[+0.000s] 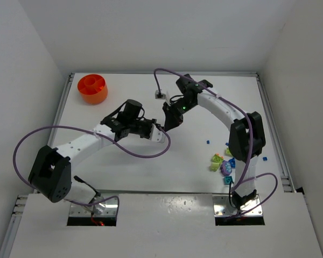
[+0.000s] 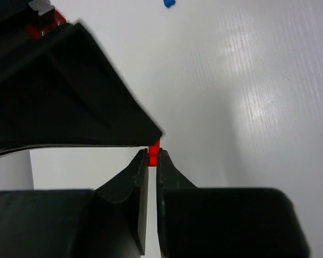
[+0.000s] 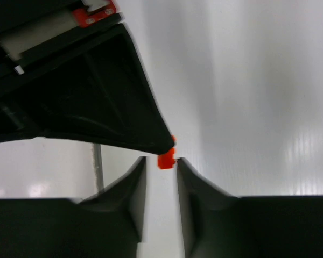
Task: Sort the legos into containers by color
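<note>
A tiny orange plastic toy brick, over the middle of the white table, is pinched by the nearly closed left claw and sits between the narrow jaws of the right claw, whose grip is unclear, while the round orange plastic bowl lies far-left, nearer the left arm.

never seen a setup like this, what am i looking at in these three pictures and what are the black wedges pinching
Two white robot arms are bolted at the near edge of a table. The wide picture is from a fixed camera above and behind them. Each close-up is from a wrist camera: the black wedges at the bottom are that arm's own fingers, and the dark shape above is the other arm's gripper. On the table sit an orange bowl, far left, and a cluster of coloured bricks, near right. The left gripper and right gripper meet mid-table, the left closed on one tiny orange brick, the right open loosely around it.
</note>
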{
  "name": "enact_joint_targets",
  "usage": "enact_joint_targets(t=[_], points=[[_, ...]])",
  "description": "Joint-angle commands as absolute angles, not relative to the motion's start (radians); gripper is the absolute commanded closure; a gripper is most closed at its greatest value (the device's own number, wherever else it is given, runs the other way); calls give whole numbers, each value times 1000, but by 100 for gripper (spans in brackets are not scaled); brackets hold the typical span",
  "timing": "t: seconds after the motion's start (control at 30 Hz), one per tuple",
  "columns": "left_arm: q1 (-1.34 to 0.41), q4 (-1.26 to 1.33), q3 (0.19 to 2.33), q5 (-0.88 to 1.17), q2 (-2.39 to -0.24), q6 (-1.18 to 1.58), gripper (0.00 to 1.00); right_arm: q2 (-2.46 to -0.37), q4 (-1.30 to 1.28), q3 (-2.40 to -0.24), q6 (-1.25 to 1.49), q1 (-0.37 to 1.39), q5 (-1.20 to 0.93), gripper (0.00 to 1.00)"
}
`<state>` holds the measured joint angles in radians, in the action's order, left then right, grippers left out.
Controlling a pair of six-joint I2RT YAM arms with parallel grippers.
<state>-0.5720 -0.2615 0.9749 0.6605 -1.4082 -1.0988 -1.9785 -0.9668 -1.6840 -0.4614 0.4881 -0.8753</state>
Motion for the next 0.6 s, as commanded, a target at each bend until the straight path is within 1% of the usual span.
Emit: enact_joint_targets(t=[0.0, 0.03, 0.1, 0.13, 0.33, 0.47, 0.5, 0.57], points=[[-581, -196, 965, 620, -1384, -1081, 100, -1956, -968, -1736, -462, 518, -944, 65], [-581, -196, 965, 608, -1384, -1071, 100, -1944, -957, -1726, -445, 518, -931, 58], [-581, -196, 956, 598, -1375, -1043, 100, -1930, -945, -1714, -431, 518, -896, 46], [-566, -196, 956, 598, -1374, -1026, 100, -1921, -936, -1698, -422, 505, -887, 44], [-442, -216, 1011, 577, -1365, -830, 100, -1833, -838, -1605, -348, 442, -718, 42], [-294, -299, 1141, 549, -1443, -697, 100, -1810, -780, -1533, -319, 384, -582, 42], [-267, -314, 1172, 519, -1465, -677, 100, -1810, -769, -1502, -319, 358, -521, 42], [-194, -325, 1230, 477, -1511, -634, 100, -1810, -749, -1493, -319, 325, -480, 42]])
